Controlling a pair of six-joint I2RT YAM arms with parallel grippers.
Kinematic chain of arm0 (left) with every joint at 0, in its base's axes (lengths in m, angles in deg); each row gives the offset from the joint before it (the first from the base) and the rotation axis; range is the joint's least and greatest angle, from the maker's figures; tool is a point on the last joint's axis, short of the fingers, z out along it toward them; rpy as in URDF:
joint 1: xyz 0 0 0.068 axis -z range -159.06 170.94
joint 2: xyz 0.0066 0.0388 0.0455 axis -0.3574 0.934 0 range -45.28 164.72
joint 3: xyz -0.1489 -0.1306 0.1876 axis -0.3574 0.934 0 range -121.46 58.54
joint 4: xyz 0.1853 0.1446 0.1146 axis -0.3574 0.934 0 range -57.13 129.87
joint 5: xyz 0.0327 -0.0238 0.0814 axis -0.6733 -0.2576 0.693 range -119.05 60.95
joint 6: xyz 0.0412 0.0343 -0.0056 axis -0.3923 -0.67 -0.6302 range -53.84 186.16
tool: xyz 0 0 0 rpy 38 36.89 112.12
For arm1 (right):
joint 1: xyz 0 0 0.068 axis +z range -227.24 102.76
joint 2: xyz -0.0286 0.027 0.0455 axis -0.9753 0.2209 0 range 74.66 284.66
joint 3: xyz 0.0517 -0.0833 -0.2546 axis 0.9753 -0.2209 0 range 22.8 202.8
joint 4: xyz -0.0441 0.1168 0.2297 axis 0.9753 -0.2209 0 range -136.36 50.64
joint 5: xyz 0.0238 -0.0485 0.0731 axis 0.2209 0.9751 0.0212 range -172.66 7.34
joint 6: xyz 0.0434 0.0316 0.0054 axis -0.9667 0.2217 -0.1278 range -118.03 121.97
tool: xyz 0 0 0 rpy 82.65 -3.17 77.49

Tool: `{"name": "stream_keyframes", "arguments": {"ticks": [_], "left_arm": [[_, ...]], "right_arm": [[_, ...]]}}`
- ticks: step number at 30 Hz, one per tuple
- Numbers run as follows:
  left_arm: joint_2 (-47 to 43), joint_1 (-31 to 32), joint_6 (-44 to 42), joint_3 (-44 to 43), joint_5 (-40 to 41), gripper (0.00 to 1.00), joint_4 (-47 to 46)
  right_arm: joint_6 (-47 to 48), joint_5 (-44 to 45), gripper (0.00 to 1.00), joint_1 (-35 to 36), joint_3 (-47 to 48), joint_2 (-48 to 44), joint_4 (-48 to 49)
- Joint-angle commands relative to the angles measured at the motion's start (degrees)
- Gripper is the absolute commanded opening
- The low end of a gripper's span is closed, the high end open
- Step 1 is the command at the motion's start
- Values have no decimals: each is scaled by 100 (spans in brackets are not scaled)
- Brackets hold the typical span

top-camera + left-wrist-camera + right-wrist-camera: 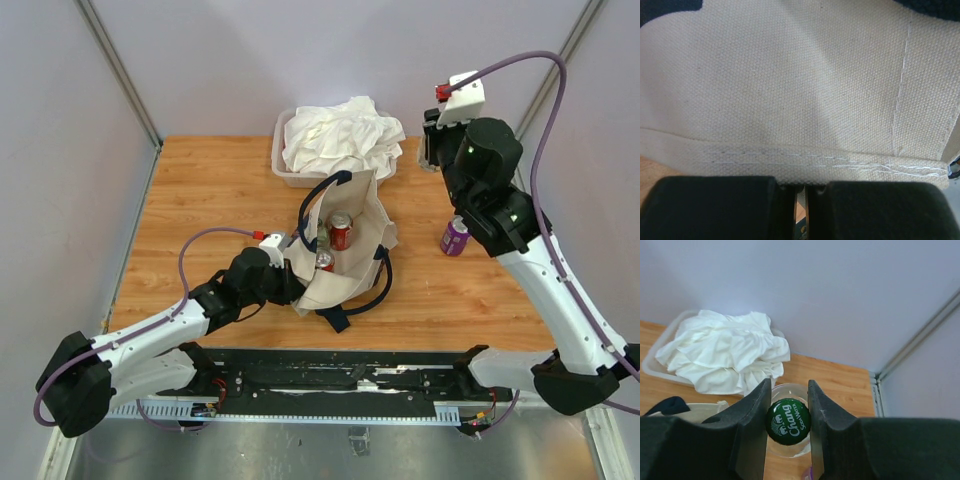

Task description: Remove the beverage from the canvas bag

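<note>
Right gripper (789, 390) of mine held a bottle (788, 421) between narrow-set fingers, up off the table (200, 190). Its green cap faced back at my wrist, so the long axis ran away along the fingers. The cap hid nearly all the body; only a ring of clear glass showed. Ahead and left of that hand sat a tub (652, 362) heaped with white cloth (725, 352). A purple can (455, 236) stood beneath the arm. My left gripper (801, 192) was pinched almost shut on the stitched hem of the canvas bag (362, 215), which filled its view. Beyond it a red can (341, 230) showed in the open bag.
</note>
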Motion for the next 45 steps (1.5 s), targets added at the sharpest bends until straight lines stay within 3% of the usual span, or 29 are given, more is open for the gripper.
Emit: {"name": "stream_keyframes", "arguments": {"ticks": [1, 10, 24, 32, 45], "left_arm": [[73, -6, -53, 143, 215, 7, 649], [174, -4, -181, 17, 259, 7, 725], [171, -9, -195, 16, 336, 7, 734], [136, -7, -174, 7, 380, 7, 785], [232, -7, -208, -41, 382, 7, 761]], "right_arm": [[-255, 3, 1, -650, -373, -151, 583], [-1137, -992, 1, -1515, -1437, 10, 651], [-1302, -1493, 1, -1904, -3161, 530, 2317], [-1594, -1755, 1, -2289, -3555, 929, 2981], [-1745, -1849, 1, -2409, -3840, 1111, 2975]]}}
